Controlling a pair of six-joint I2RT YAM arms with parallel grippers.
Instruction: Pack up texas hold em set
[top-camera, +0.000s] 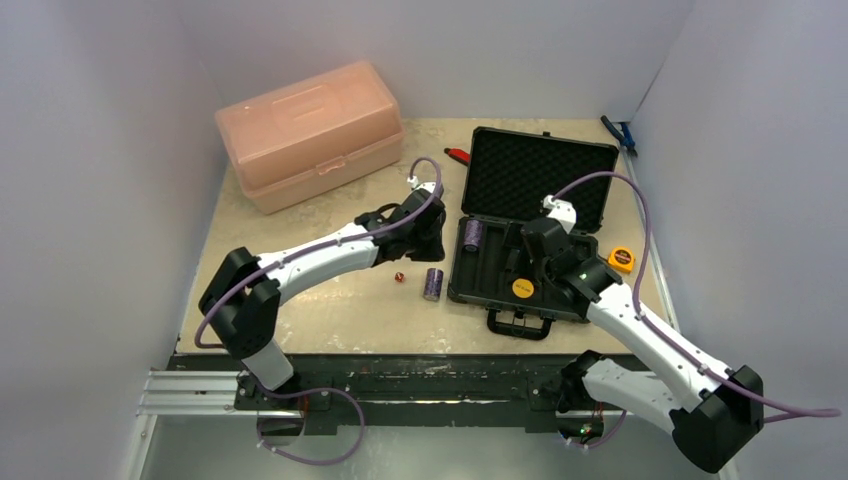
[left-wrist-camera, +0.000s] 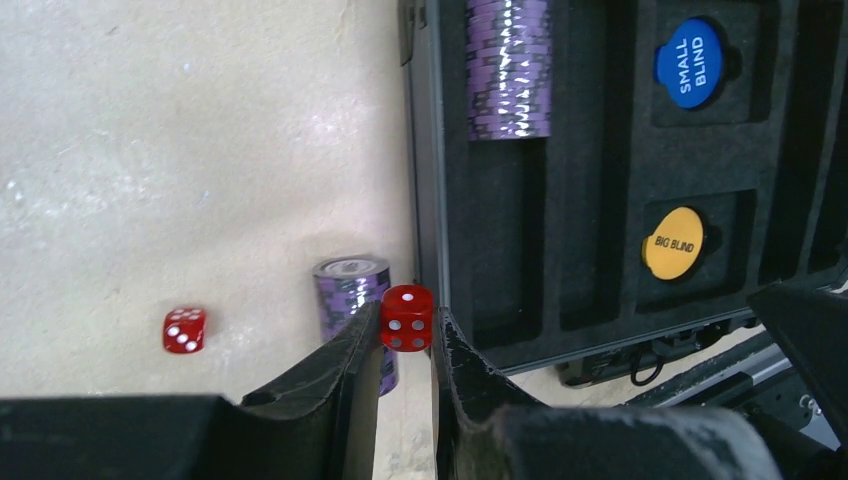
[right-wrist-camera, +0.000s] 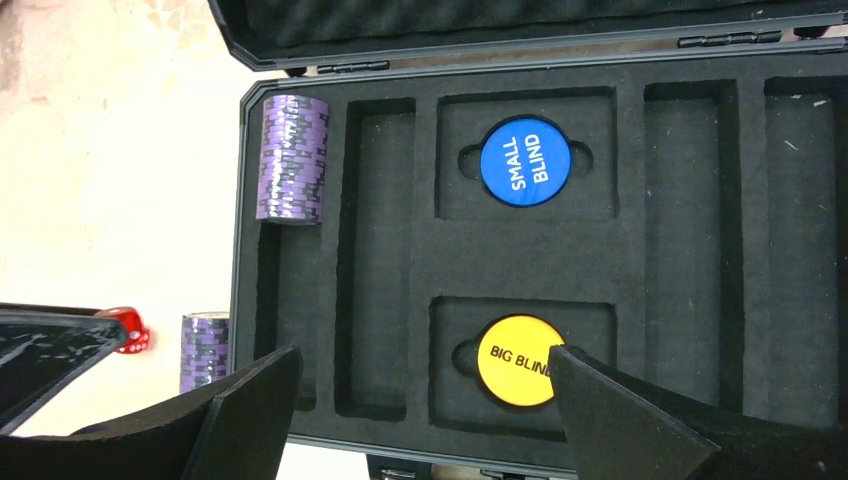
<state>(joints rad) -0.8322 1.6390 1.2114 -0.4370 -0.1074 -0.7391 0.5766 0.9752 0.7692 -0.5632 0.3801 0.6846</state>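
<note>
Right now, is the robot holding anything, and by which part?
The left gripper pinches a red die by its opposite sides. The right gripper holds nothing.

table (top-camera: 330, 320) | pink box (top-camera: 310, 130) | open black case (top-camera: 540, 175) | chip stack (top-camera: 433, 283) | die (top-camera: 399, 277) | tape measure (top-camera: 622, 260)

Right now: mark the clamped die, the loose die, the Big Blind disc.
clamped die (left-wrist-camera: 407, 318), left wrist view, front face
loose die (left-wrist-camera: 185, 330), left wrist view, front face
Big Blind disc (right-wrist-camera: 515, 360), right wrist view, printed top
</note>
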